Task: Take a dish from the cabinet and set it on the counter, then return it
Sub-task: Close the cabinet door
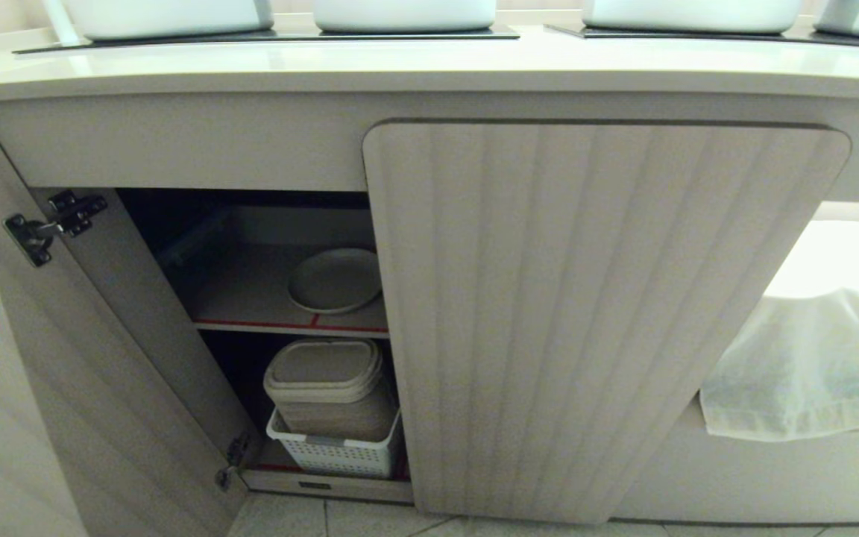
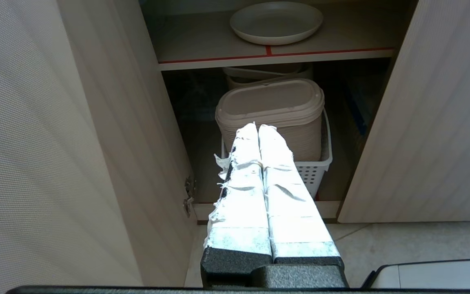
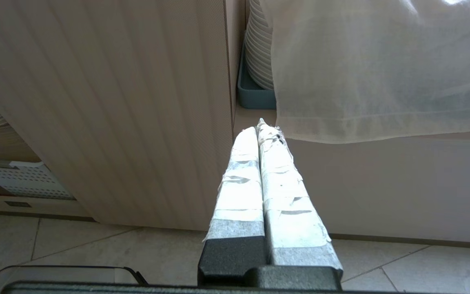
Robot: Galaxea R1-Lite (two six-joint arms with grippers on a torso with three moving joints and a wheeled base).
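Cream, smooth and round, your dish (image 1: 334,280) lies at twelve o'clock on the red-edged shelf (image 1: 250,325) behind fluted doors (image 1: 593,321), both taped grippers (image 2: 258,127) (image 3: 258,127) pressed together, empty.

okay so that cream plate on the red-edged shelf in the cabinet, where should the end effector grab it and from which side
Probably the dish by its raised near rim, coming in level from the front through the open left door. It lies flat on the shelf, so only the rim offers an edge, and the shut middle door blocks its right side. The left end effector is shut.
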